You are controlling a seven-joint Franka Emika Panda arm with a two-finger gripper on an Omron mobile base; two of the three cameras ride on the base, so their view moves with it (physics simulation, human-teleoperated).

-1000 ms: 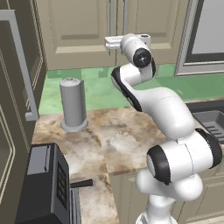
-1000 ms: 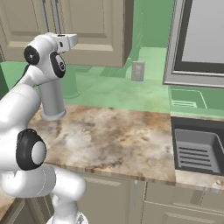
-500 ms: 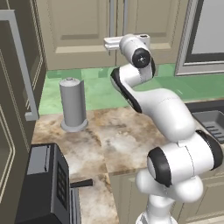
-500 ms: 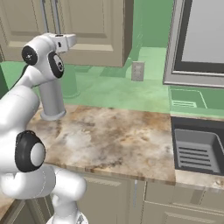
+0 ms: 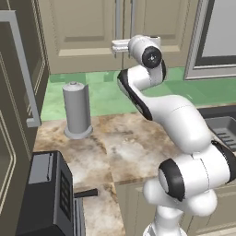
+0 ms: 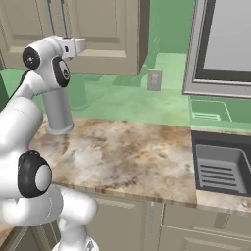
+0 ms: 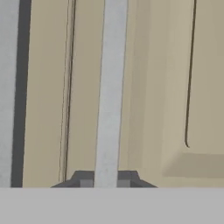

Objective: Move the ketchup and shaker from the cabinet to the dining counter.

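The tan cabinet (image 5: 87, 32) has both doors closed, so the ketchup and the shaker are hidden. The dining counter is out of view. My gripper (image 7: 105, 180) is raised to the cabinet's lower edge and shut on one of the two long silver bar handles (image 7: 110, 87). The bar runs straight up between my two dark fingertips (image 7: 83, 179). The second handle (image 7: 8, 87) stands parallel to it, just across the door seam. From the base, my hand (image 5: 120, 45) sits at the foot of the handles (image 5: 119, 18), pointing into the doors.
A tall grey cylinder on a round base (image 5: 76, 110) stands on the marble worktop (image 6: 122, 152) below my arm. A black appliance (image 5: 48, 198) sits at the near left, and a dark tall unit (image 5: 18, 92) lines the left. A sink (image 6: 220, 169) lies to the right.
The jaws have closed from wide open onto the cabinet handle. The arm has hardly moved, and the doors are still closed.
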